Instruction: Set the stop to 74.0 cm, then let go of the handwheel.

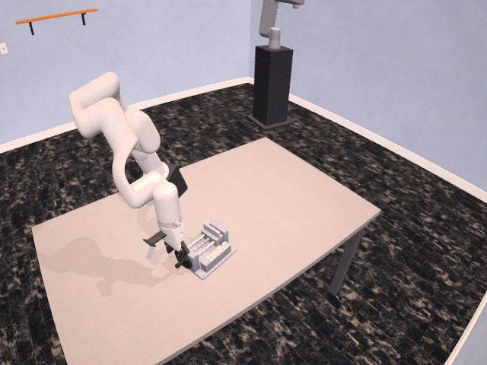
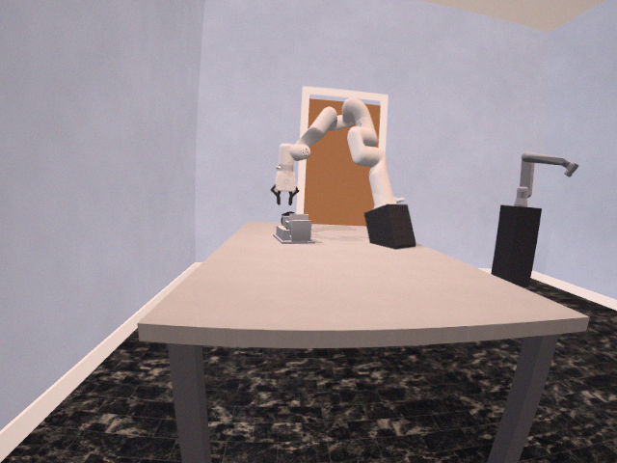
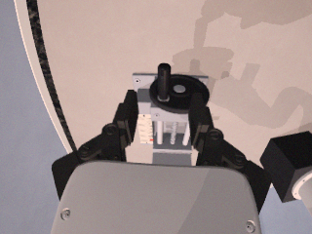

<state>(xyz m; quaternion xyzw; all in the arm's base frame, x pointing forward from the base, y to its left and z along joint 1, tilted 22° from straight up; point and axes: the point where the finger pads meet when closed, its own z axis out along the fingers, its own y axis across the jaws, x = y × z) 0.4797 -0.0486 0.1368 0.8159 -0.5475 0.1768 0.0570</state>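
Note:
The grey stop device (image 1: 214, 262) (image 2: 301, 231) stands on the table. Its black handwheel (image 1: 186, 256) (image 2: 287, 214) (image 3: 189, 103) is at one end, with a black crank handle (image 1: 179, 265) (image 3: 164, 80) sticking out. A pale scale (image 1: 217, 253) (image 3: 144, 128) runs along one side, with a small red mark (image 1: 221, 244) (image 3: 151, 139) near its end away from the wheel. The scale's figures are too small to read. My gripper (image 1: 176, 249) (image 2: 284, 203) (image 3: 164, 102) is open and empty, pointing down above the handwheel end, clear of the handle. The right finger hides part of the wheel in the wrist view.
The table (image 1: 275, 204) (image 2: 348, 299) carries the device. The black block (image 2: 389, 226) (image 3: 292, 163) at my arm's base stands off to one side. A second grey arm stands on a dark pedestal (image 1: 272, 86) (image 2: 517, 244) away from the table.

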